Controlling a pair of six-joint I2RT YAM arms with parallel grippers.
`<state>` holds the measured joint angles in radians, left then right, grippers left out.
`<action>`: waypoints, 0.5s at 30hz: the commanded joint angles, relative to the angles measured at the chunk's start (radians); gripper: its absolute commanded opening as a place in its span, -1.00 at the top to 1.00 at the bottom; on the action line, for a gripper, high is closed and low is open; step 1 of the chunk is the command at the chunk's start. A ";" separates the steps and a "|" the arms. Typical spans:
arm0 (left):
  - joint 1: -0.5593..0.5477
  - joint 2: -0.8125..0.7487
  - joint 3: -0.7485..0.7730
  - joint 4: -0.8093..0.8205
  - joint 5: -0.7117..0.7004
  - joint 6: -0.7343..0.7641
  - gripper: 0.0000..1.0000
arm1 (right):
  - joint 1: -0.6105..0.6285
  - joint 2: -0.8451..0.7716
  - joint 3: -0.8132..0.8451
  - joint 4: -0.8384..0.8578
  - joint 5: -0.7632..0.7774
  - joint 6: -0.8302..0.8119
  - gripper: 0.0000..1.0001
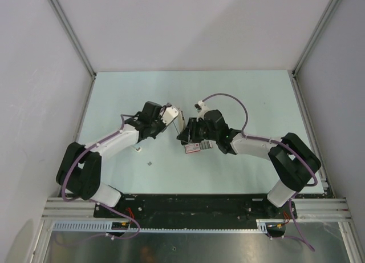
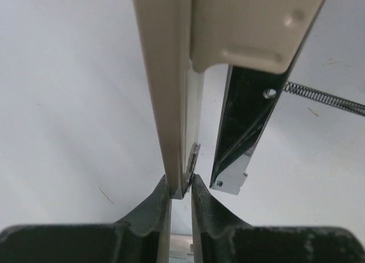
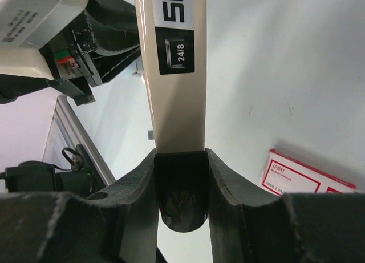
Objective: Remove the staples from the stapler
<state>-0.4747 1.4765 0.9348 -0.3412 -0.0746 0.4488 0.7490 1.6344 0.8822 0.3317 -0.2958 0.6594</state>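
stapler (image 3: 171,103): hanging over the table (image 1: 256,97), bridging both pincers.
left pincer (image 2: 181,186): pinching its cream arm's tip.
right pincer (image 3: 181,157): clamping its dark end.
room: walls (image 1: 34,75) standing well apart; red-white box (image 3: 296,174) lying near right pincer.

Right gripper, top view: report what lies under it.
A red-and-white box lies on the table beneath the right gripper, which grips the pale stapler. The gripper covers the box's far edge; its contents are not visible.
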 commanded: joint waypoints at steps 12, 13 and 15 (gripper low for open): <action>-0.090 -0.001 -0.162 0.275 -0.342 0.228 1.00 | -0.063 -0.055 -0.088 0.072 -0.061 -0.074 1.00; -0.097 -0.003 -0.174 0.283 -0.347 0.238 1.00 | -0.065 -0.054 -0.089 0.075 -0.063 -0.073 1.00; -0.114 -0.009 -0.205 0.306 -0.359 0.269 1.00 | -0.067 -0.052 -0.090 0.079 -0.068 -0.073 1.00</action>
<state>-0.5648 1.4940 0.7750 -0.0959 -0.3092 0.6048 0.7094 1.6302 0.7921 0.3519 -0.3927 0.5930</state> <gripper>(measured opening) 0.196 0.368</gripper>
